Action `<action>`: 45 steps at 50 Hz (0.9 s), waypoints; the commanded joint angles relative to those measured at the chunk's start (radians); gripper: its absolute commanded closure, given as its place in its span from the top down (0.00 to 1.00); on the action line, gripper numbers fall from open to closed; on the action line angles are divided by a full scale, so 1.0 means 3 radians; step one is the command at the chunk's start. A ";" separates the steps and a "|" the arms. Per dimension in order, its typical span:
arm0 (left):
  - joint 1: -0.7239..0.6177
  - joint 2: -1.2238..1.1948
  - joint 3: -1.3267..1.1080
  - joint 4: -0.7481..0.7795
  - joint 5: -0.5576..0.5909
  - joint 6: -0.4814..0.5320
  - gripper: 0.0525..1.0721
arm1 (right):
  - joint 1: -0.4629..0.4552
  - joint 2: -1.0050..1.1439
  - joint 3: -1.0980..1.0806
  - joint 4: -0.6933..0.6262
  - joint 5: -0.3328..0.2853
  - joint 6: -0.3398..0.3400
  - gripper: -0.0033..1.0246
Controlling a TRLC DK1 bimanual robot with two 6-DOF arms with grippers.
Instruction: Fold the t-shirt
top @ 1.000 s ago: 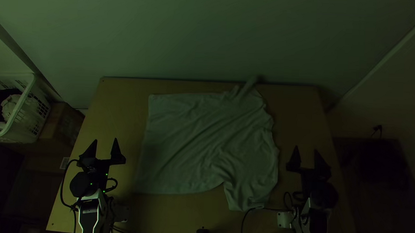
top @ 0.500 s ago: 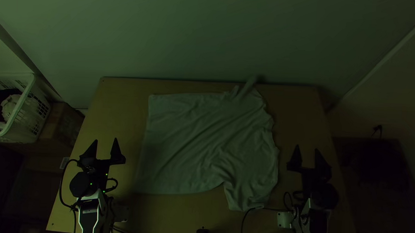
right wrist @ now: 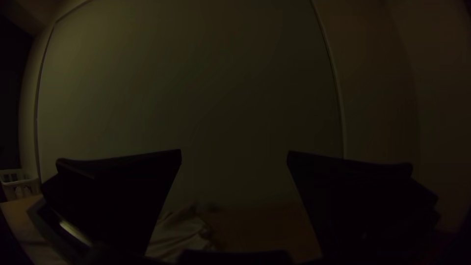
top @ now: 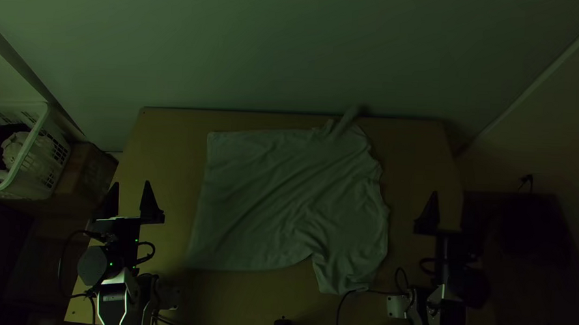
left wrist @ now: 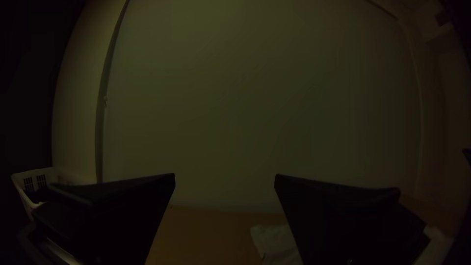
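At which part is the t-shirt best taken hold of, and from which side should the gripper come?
The t-shirt is probably best pinched at its near left corner, with the left gripper coming down from the left. The cloth lies spread, that corner stands out with few wrinkles, and the open gripper is on that side.

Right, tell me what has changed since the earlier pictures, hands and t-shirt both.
In the top view, the left hand has shifted to the left and a little up the picture, and the right hand to the right and a little up, so they are farther apart. Nothing was taken hold of or let go. Both hands are still open, and the t-shirt lies as before.
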 commanded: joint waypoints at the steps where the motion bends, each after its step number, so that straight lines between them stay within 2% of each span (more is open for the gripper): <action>1: -0.0030 0.0287 0.0331 0.0045 0.0000 -0.0100 0.96 | 0.0035 0.0392 0.0388 0.0107 0.0024 -0.0034 0.96; 12: -0.0070 0.0844 0.0852 0.0035 0.0000 -0.0212 0.96 | 0.0035 0.1184 0.1028 0.0072 0.0024 -0.0019 0.96; 24: -0.0239 0.1780 0.1670 -0.0211 0.0000 -0.0310 0.96 | 0.0106 0.2002 0.1795 -0.0414 0.0024 0.0145 0.96; 31: -0.0398 0.2215 0.2100 -0.0436 0.0005 -0.0335 0.96 | 0.0234 0.2442 0.2183 -0.0542 0.0024 0.0206 0.96; 39: -0.0541 0.2716 0.2560 -0.0661 0.0010 -0.0335 0.96 | 0.0377 0.3153 0.2884 -0.1155 0.0019 0.0273 0.96; 45: -0.0602 0.3079 0.2898 -0.0891 0.0010 -0.0335 0.96 | 0.0444 0.3475 0.3175 -0.1268 0.0019 0.0319 0.96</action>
